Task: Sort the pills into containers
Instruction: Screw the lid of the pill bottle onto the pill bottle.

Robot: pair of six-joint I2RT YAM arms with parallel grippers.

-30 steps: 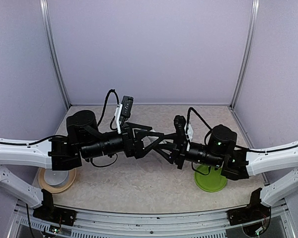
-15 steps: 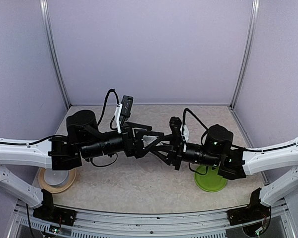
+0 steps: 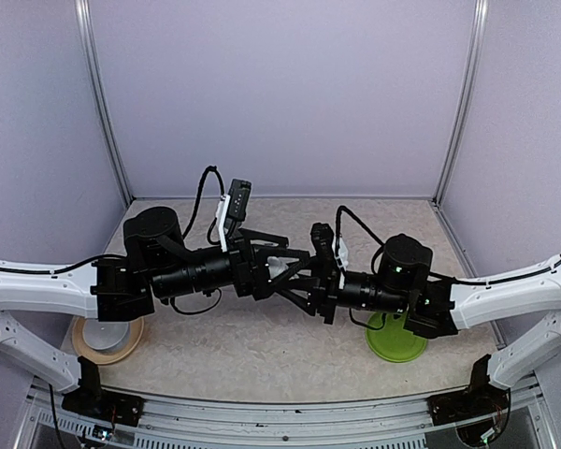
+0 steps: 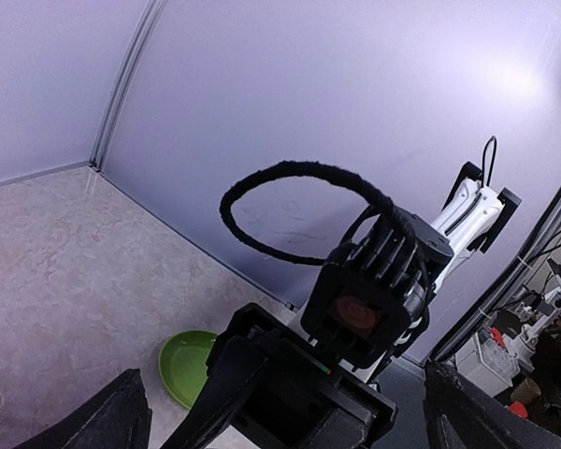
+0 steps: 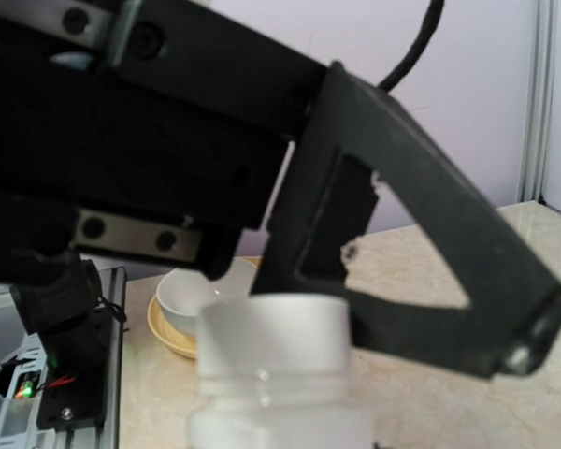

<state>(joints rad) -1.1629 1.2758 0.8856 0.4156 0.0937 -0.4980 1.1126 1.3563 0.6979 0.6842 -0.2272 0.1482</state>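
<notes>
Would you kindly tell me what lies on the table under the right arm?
A flat green plate, its near half showing bare; the right arm covers its far edge, so anything lying there is hidden.

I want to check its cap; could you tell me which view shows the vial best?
The right wrist view: the vial sits close at lower centre, its white cap plain. The top view shows only a white speck between the arms; the left wrist view shows just a sliver of it at the bottom edge.
</notes>
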